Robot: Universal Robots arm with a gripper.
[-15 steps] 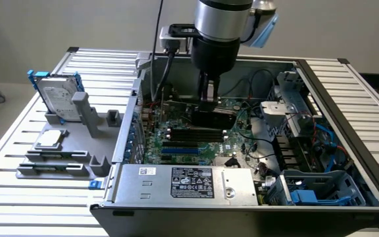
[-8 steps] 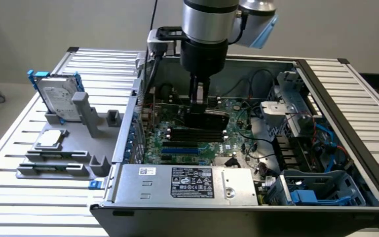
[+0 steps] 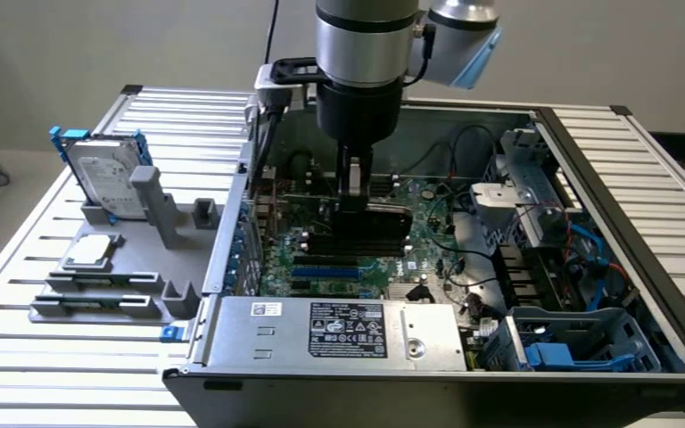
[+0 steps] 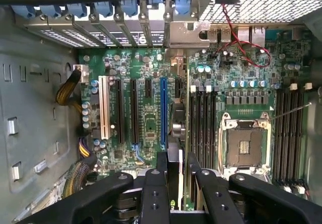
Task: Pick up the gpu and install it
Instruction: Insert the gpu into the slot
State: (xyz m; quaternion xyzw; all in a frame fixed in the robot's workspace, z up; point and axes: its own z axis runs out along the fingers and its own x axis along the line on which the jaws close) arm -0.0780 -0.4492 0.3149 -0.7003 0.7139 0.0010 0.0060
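On slatted table, at the exterior view's left: gray fixture with upright blue-railed hard drive and flat-lying processor. Inside open computer case: labelled power supply, motherboard, blue expansion slot, empty CPU socket.

Counts:
- one robot arm
- one gripper
- one gpu
- one open computer case
- one motherboard
- one power supply
- one CPU socket
- one blue expansion slot
- one white expansion slot

One gray holder at frame left carries:
- one hard drive
- one processor chip
- two memory sticks
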